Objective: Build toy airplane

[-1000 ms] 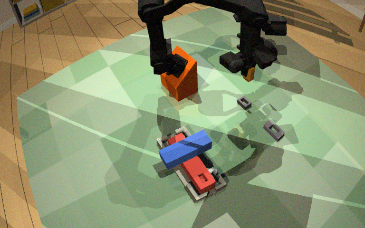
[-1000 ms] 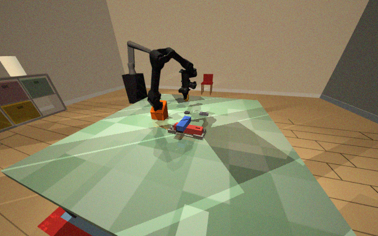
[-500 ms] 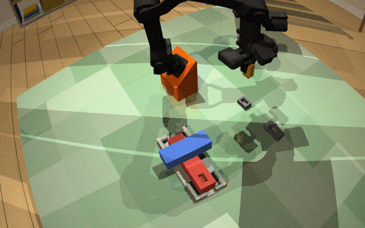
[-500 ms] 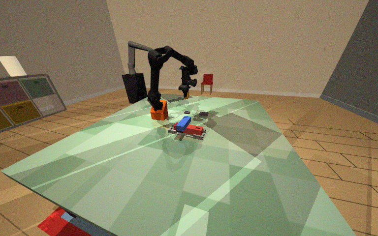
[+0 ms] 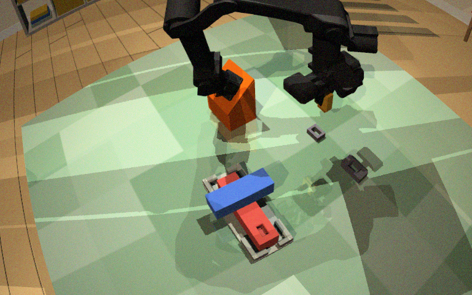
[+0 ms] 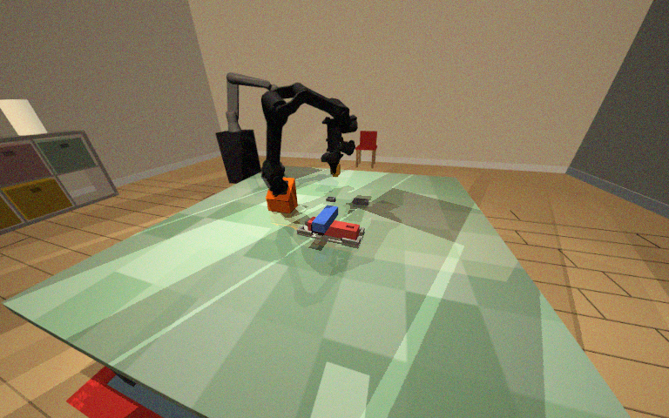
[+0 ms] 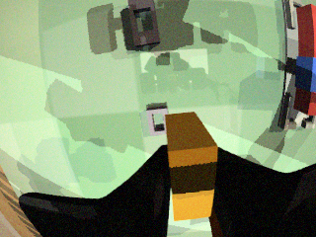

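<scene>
The red fuselage (image 5: 252,216) (image 6: 346,229) (image 7: 307,31) lies in the pale grey cradle (image 5: 285,238) and looks flat. The blue wing (image 5: 240,192) (image 6: 326,216) (image 7: 307,73) lies across the fuselage's top; its tab is hidden. An empty socket shows near the fuselage's near end in the top view. My gripper (image 5: 324,98) (image 6: 334,165) (image 7: 183,149) is shut on the orange-yellow tail fin (image 5: 326,103) (image 6: 336,171) (image 7: 190,130). It holds the fin above the table, away from the fuselage, beyond a small grey holder. The fin's tab is not clearly visible.
The small grey holder (image 5: 319,137) (image 6: 331,198) (image 7: 149,127) and a larger dark holder (image 5: 360,176) (image 6: 361,201) (image 7: 148,41) stand on the table, both unfilled. An orange block (image 5: 247,104) (image 6: 281,203) stands at the arm's base. The cradle is off to the right in the wrist view.
</scene>
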### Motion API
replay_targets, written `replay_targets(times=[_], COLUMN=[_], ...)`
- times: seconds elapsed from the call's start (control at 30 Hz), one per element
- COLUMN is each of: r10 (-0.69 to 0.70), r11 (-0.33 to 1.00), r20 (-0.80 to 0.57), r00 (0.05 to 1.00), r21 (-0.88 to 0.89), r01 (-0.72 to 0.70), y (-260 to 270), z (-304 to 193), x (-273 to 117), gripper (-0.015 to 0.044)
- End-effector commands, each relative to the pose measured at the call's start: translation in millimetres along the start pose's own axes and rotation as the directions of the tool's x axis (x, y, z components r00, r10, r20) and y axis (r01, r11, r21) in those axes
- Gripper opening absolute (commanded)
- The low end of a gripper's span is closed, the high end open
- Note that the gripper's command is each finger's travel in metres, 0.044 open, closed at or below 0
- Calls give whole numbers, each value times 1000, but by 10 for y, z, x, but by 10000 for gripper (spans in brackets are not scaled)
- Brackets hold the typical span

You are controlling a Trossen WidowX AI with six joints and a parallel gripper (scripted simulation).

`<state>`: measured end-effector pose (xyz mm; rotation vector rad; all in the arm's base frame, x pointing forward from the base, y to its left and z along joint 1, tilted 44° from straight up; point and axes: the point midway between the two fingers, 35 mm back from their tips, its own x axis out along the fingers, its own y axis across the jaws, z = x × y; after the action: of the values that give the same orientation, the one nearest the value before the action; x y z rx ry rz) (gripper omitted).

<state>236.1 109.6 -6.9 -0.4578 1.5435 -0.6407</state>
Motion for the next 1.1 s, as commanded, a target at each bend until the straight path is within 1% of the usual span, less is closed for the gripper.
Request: replay_targets(times=[0.0,0.5,1.07], r10=[11,46,50], r11=[1000,998,998], r20=[10,4,18], r00=[1000,999,999], r21=[4,42,47], r01=[-11,-46,-51], y=[-52,-312,-669], z=[93,345,644], x=[-18,-8,34], gripper=[0,0,0])
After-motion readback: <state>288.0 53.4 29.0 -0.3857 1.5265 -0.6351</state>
